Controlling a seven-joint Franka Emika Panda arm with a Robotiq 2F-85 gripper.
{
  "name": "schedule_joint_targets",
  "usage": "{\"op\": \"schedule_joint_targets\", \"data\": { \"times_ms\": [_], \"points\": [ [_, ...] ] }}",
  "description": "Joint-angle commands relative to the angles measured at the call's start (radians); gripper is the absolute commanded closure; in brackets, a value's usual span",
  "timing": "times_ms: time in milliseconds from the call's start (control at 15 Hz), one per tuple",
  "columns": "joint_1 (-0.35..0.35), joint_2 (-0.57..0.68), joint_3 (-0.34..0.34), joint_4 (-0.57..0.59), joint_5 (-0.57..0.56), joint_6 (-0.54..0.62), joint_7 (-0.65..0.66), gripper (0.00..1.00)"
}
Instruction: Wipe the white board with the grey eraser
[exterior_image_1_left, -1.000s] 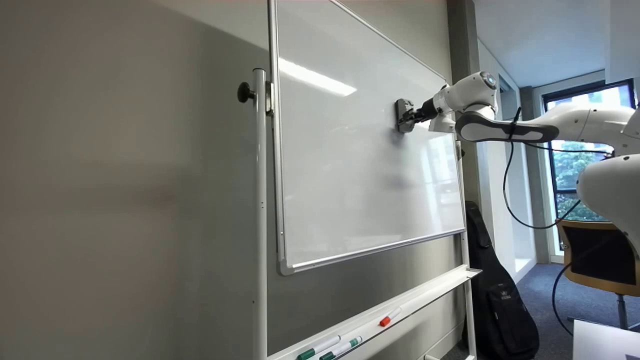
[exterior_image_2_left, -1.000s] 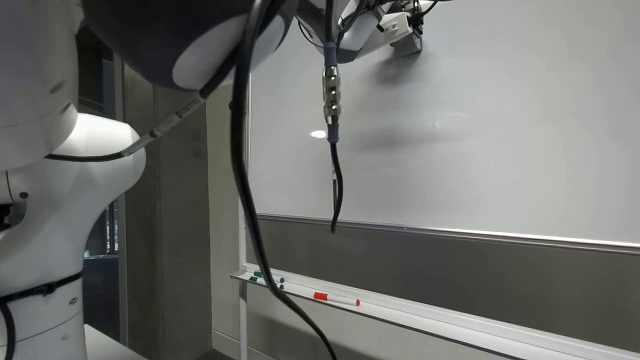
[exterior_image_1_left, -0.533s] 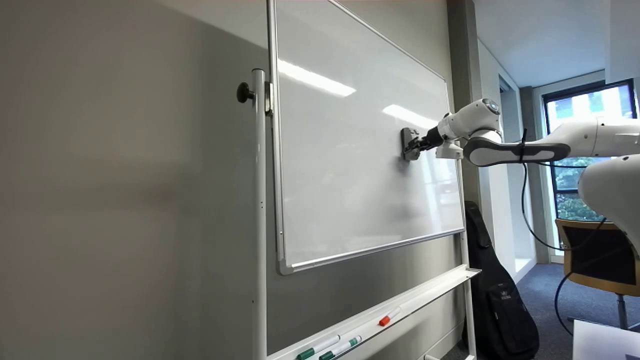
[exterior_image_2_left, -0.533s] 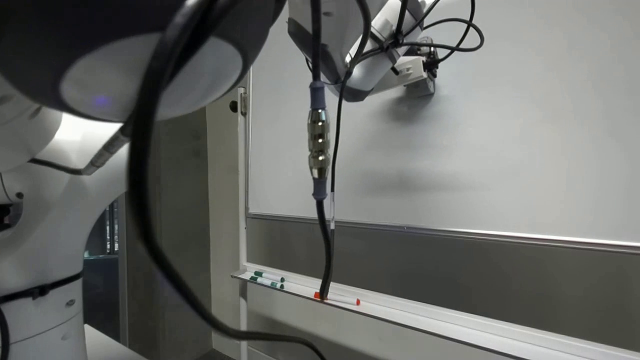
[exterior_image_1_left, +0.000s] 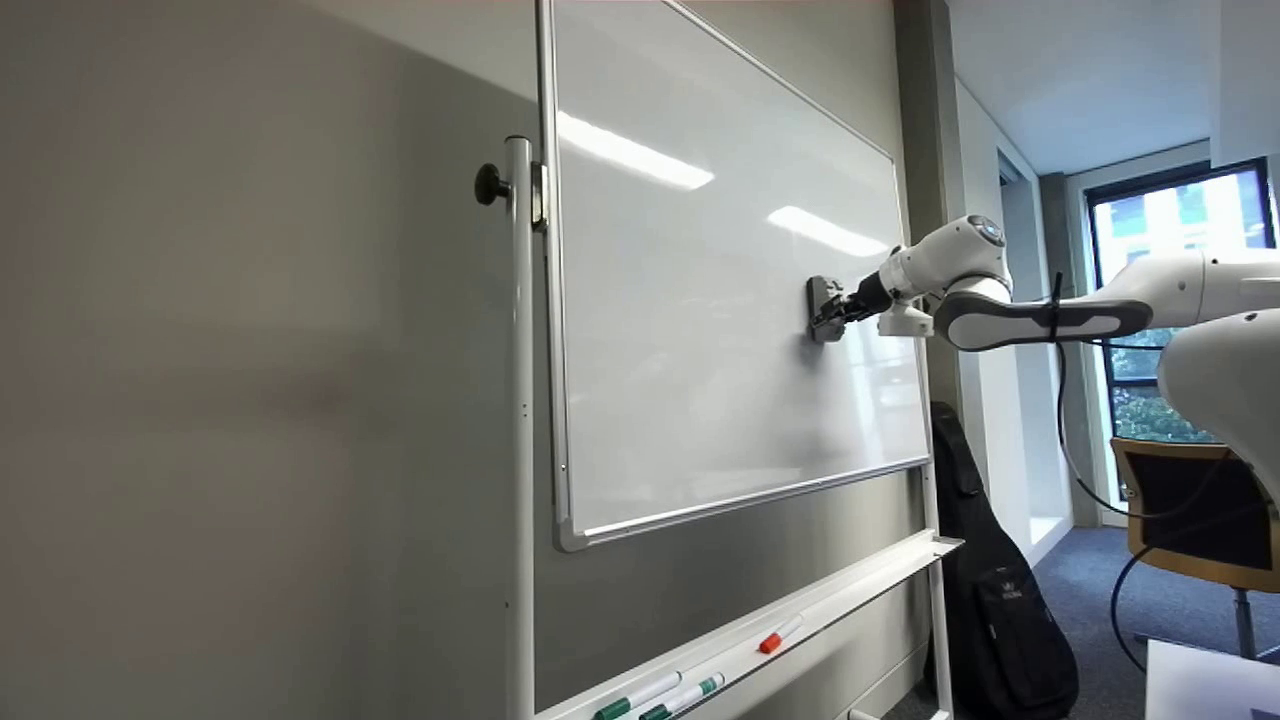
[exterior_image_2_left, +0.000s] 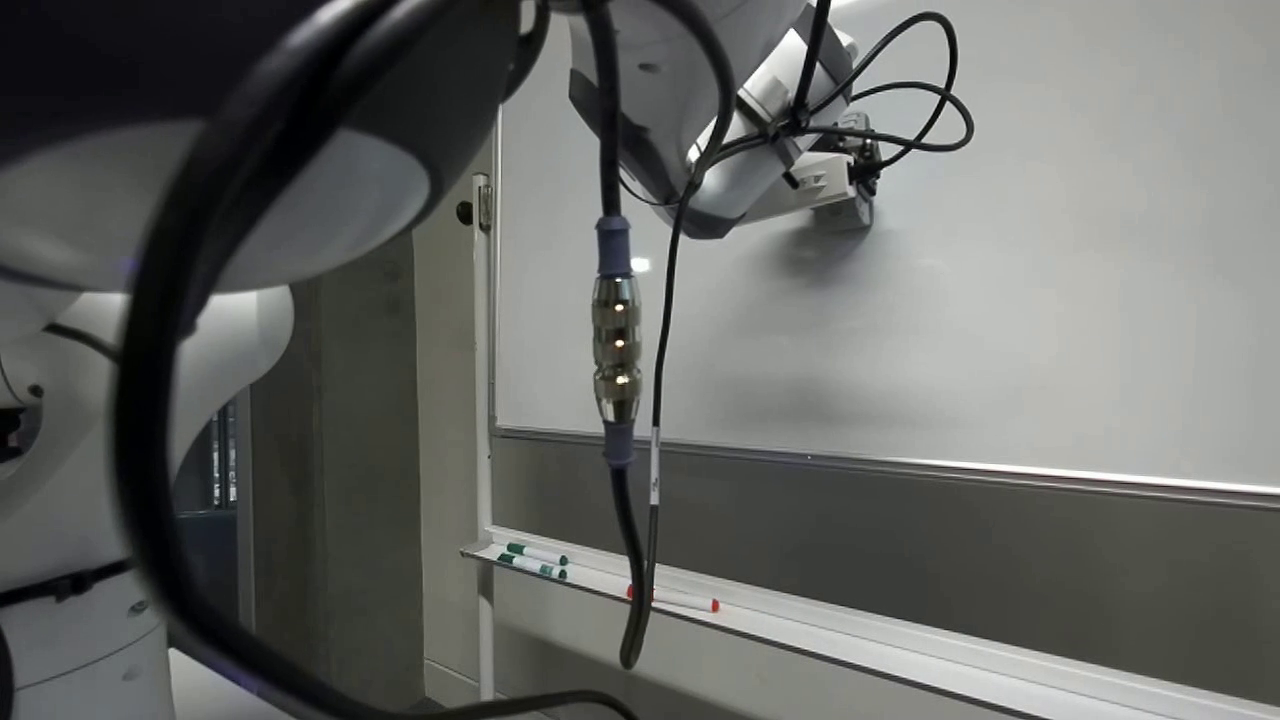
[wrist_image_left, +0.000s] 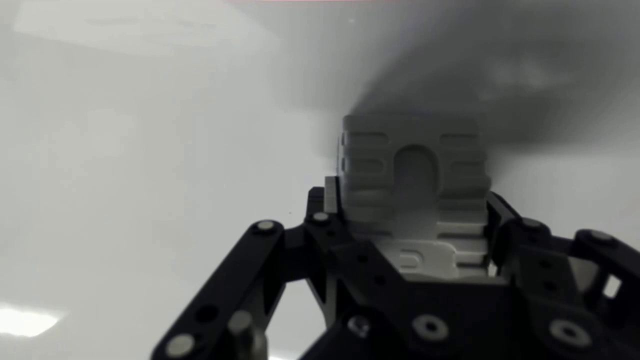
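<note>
The white board (exterior_image_1_left: 680, 380) stands upright in a thin silver frame and reflects ceiling lights. It also shows in an exterior view (exterior_image_2_left: 1080, 300) and fills the background of the wrist view (wrist_image_left: 150, 175). My gripper (exterior_image_1_left: 840, 310) is closed around the grey eraser (exterior_image_1_left: 822, 310), with one finger on each side of it. In the wrist view, the gripper (wrist_image_left: 410, 200) grips the ribbed eraser (wrist_image_left: 370, 150) by its near part. The eraser appears against the board, right of its middle in an exterior view. Its wiping face is hidden. In an exterior view, only part of the eraser (exterior_image_2_left: 848, 213) shows behind the wrist.
A white ledge (exterior_image_1_left: 850, 590) below the board holds a red marker (exterior_image_1_left: 780, 634) and two green markers (exterior_image_1_left: 640, 695). Loose black cables (exterior_image_2_left: 665, 340) hang from the arm. A black bag (exterior_image_1_left: 1000, 600) leans behind the stand, near a chair (exterior_image_1_left: 1195, 510).
My gripper and the eraser have moved down along the board, more in the first half second than in the second. The arm and its hanging cables have lowered too. The grip looks unchanged.
</note>
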Motion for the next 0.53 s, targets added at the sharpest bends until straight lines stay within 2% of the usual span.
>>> {"op": "schedule_joint_targets", "data": {
  "times_ms": [0, 467],
  "points": [
    [0.111, 0.038, -0.015, 0.018, -0.015, -0.041, 0.043, 0.62],
    [0.149, 0.089, 0.083, 0.072, 0.023, -0.122, 0.019, 0.62]
  ]
}}
